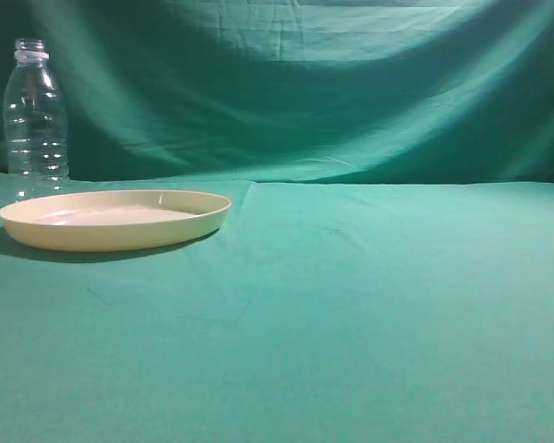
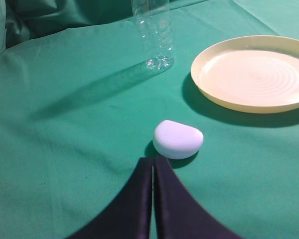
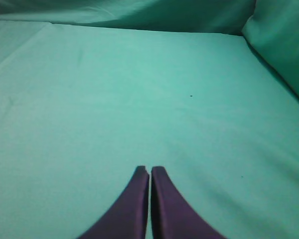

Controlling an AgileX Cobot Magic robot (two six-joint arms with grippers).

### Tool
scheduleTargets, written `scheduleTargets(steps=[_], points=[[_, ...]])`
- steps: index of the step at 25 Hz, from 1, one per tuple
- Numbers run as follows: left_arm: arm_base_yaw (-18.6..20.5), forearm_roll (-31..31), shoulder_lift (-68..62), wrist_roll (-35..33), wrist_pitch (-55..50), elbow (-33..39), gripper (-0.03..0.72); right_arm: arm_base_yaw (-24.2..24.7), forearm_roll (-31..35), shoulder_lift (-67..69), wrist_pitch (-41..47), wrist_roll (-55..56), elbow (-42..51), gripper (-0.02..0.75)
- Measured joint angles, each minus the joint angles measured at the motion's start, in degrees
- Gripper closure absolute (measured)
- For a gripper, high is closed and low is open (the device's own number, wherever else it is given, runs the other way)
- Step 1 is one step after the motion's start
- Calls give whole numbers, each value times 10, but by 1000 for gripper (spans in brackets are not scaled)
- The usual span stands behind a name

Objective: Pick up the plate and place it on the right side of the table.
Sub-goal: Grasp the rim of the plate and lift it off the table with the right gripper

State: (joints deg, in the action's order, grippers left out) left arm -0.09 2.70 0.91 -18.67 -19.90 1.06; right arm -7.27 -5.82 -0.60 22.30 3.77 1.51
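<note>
The cream-yellow plate (image 1: 115,218) lies flat on the teal table (image 1: 351,305) at the left. It also shows in the left wrist view (image 2: 254,72), to the upper right of my left gripper (image 2: 153,160), well apart from it. The left gripper is shut and empty above the cloth. My right gripper (image 3: 150,171) is shut and empty above bare cloth; no plate shows in its view. Neither gripper shows in the exterior view.
A clear ribbed bottle (image 1: 35,118) stands upright behind the plate's left end, and shows in the left wrist view (image 2: 154,35). A small white rounded object (image 2: 178,139) lies just ahead of the left gripper's tips. A wrinkled green backdrop (image 1: 305,83) closes the rear.
</note>
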Motion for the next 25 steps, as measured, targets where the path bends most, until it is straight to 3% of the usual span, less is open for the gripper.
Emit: scheduleTargets(steps=[5, 10, 13, 18, 25], points=[[0, 0, 0, 0, 0, 0, 688, 0, -3, 0, -18, 6, 1, 738], [0, 0, 0, 0, 0, 0, 688, 0, 67, 0, -223, 56, 1, 738], [0, 0, 0, 0, 0, 0, 688, 0, 72, 0, -277, 70, 0, 738], [0, 0, 0, 0, 0, 0, 688, 0, 60, 56, -182, 71, -96, 738], [0, 0, 0, 0, 0, 0, 688, 0, 99, 261, 71, 71, -275, 738]])
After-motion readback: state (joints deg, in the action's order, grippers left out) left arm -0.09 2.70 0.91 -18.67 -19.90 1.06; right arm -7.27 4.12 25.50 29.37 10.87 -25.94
